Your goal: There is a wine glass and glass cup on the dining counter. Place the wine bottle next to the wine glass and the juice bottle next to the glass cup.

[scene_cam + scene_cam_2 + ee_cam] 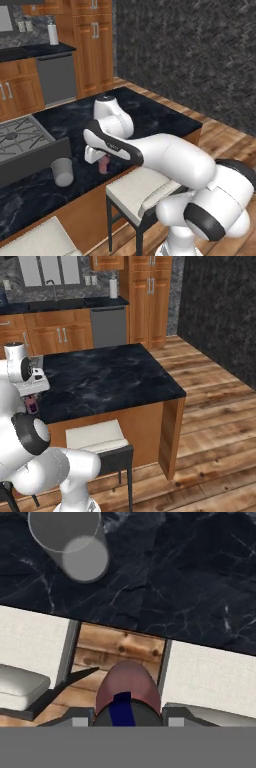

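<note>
Hand view: hand (127, 714) grips juice bottle (128, 687); glass cup (70, 543) holds nothing.

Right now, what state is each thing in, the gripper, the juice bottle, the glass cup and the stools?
Gripper: shut on the juice bottle.
Juice bottle: upright, held at the dining counter's near edge, apart from the cup.
Glass cup: upright on the counter, empty.
Stools: standing at the counter, seats bare.

no readable text, label, brand, number or sign on anything here.
</note>
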Robot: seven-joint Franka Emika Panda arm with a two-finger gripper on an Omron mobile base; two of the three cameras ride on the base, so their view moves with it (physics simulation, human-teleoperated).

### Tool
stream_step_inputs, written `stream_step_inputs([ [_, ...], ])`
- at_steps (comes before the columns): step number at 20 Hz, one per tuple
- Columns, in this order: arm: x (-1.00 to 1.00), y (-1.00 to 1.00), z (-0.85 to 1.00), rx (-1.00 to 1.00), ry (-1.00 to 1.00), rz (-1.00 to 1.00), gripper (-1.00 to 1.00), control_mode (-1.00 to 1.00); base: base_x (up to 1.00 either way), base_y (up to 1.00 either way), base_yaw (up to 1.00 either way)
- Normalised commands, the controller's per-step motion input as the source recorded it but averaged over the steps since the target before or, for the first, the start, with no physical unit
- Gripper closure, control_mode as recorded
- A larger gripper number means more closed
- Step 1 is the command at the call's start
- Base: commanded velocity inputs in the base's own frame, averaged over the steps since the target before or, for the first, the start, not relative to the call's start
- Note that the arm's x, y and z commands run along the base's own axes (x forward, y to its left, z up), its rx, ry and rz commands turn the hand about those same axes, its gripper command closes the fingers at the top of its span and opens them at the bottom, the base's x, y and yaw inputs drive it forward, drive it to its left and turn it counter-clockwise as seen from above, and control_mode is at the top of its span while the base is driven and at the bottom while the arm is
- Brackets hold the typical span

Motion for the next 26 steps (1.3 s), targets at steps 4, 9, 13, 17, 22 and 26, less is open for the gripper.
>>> stream_step_inputs([
  [4,0.44,0.16,-0.14,0.00,0.00,0.17,1.00,-1.00,0.00,0.00,0.00],
  [9,0.38,0.09,-0.06,0.00,0.00,0.15,1.00,-1.00,0.00,0.00,0.00],
  [13,0.34,0.21,-0.14,0.00,0.00,0.11,1.00,-1.00,0.00,0.00,0.00],
  [17,0.28,0.23,-0.15,0.00,0.00,0.08,1.00,-1.00,0.00,0.00,0.00],
  [22,0.16,0.30,-0.18,0.00,0.00,0.03,1.00,-1.00,0.00,0.00,0.00],
  [26,0.25,0.16,-0.19,0.00,0.00,0.00,1.00,-1.00,0.00,0.00,0.00],
])
